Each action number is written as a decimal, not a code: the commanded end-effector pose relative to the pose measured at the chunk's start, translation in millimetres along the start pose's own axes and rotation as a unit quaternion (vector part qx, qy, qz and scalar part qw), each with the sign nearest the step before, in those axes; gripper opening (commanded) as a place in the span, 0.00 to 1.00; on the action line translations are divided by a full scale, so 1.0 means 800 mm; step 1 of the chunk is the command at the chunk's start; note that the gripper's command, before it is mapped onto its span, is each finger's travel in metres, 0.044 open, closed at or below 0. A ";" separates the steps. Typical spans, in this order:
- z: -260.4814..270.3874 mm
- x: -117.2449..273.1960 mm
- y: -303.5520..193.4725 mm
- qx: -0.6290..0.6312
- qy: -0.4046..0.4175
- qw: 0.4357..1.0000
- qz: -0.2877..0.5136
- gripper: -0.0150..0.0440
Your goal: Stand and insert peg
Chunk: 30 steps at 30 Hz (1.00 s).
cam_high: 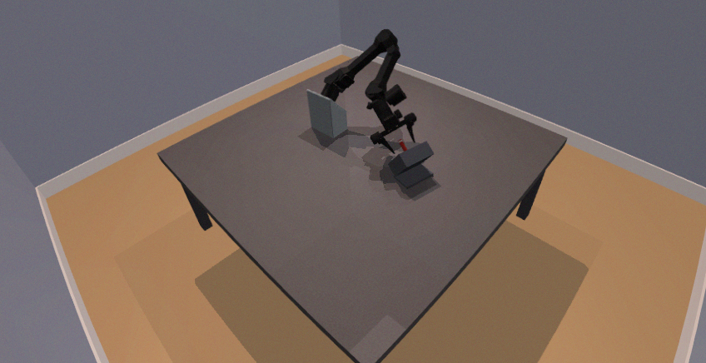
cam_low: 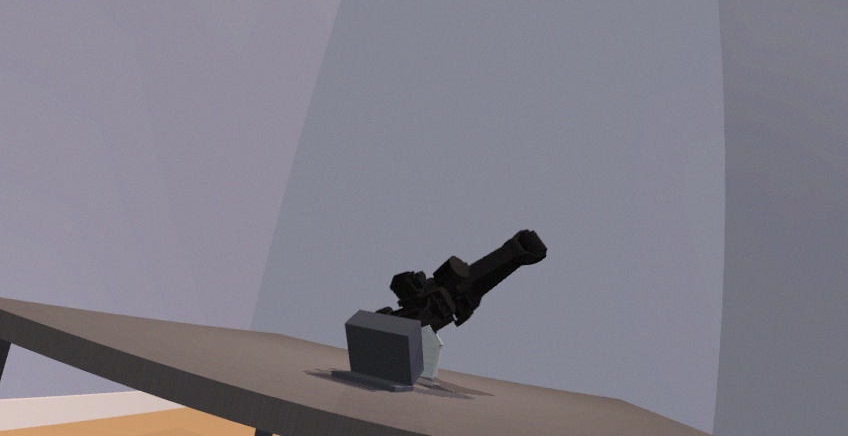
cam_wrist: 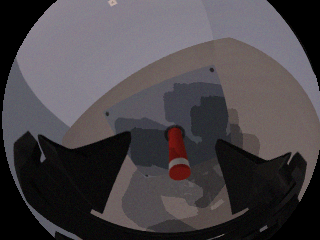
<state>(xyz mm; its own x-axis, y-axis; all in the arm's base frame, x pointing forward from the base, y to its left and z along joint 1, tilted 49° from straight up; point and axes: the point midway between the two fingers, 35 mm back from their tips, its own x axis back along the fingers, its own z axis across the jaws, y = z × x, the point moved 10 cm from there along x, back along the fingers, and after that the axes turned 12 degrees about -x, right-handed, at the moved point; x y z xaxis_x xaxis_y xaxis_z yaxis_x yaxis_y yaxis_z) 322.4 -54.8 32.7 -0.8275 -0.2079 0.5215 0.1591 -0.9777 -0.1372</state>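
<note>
The pincer [cam_high: 403,146] [cam_wrist: 175,140] is spread wide, free of the red peg [cam_high: 403,145] [cam_wrist: 177,150], which is seated in the sloped panel's [cam_high: 410,157] [cam_low: 380,348] [cam_wrist: 145,102] hole, banded end outward. Release appears done; straight withdrawal is now called for.

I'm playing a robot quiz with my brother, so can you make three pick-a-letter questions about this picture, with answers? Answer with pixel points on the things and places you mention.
1. Where is the peg's plain end?
A) on the floor
B) in the panel's hole
C) between the fingertips

2. What color is the peg's band?
A) green
B) yellow
C) white

3. How is the gripper?
A) open
B) shut on the peg
C) shut on nothing

1: B, the red peg [cam_high: 403,145] [cam_wrist: 176,146] goes into the dark hole in the sloped panel [cam_high: 410,157] [cam_low: 383,351] [cam_wrist: 145,107].
2: C, a pale band [cam_wrist: 179,162] circles it near the outer end.
3: A, the gripper [cam_high: 403,146] [cam_wrist: 175,140] has its fingers wide apart, with gaps beside the peg.
</note>
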 end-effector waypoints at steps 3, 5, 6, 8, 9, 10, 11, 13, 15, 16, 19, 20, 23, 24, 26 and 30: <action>0.001 0.008 0.000 0.001 -0.001 1.000 0.001 1.00; 0.002 0.010 0.001 0.001 -0.001 1.000 0.001 1.00; 0.002 0.012 0.001 0.001 -0.001 1.000 0.001 1.00; 0.002 0.014 0.001 0.001 -0.001 1.000 0.001 1.00; 0.003 0.016 0.001 0.001 -0.001 1.000 0.001 1.00; 0.003 0.017 0.002 0.001 -0.001 1.000 0.001 1.00; 0.003 0.019 0.002 0.001 -0.001 1.000 0.000 1.00; 0.004 0.021 0.002 0.001 -0.001 1.000 0.000 1.00; 0.004 0.024 0.002 0.001 -0.001 1.000 0.000 1.00; 0.004 0.025 0.002 0.001 -0.001 1.000 0.000 1.00; 0.005 0.029 0.003 0.001 -0.002 1.000 0.000 1.00; 0.005 0.031 0.003 0.001 -0.002 1.000 0.000 1.00; 0.006 0.035 0.003 0.001 -0.002 1.000 0.000 1.00; 0.006 0.036 0.003 0.001 -0.002 1.000 0.000 1.00; 0.006 0.039 0.004 0.001 -0.002 1.000 -0.001 1.00; 0.007 0.044 0.004 0.001 -0.002 1.000 -0.001 1.00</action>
<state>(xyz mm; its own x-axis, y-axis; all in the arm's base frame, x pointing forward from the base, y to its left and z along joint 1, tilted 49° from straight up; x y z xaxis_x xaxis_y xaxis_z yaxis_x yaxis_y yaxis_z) 300.1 -65.1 53.9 -0.8279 -0.2002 0.5239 0.1524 -0.9793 -0.1333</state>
